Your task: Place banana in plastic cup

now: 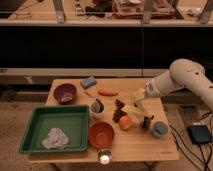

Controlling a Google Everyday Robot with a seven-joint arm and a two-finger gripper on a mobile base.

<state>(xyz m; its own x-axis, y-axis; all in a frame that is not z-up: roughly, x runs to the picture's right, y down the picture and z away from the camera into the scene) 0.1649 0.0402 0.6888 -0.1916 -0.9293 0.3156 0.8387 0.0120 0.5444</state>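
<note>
My gripper (138, 104) hangs from the white arm that reaches in from the right, over the right half of the wooden table (75, 159). It is shut on the banana (131, 110), a pale-yellow piece that sticks out down and to the left of the fingers, well above the tabletop. The plastic cup (159, 129), small and light blue, stands to the lower right of the gripper, close to the table's right edge. The banana is left of the cup and apart from it.
A round orange fruit (125, 122) and a dark object (118, 113) lie under and left of the banana. A small dark item (147, 122) stands beside the plastic cup. Also there: orange carrot (107, 92), utensil cup (96, 106), red bowl (101, 135), purple bowl (65, 92), green tray (30, 137), clear glass (104, 158).
</note>
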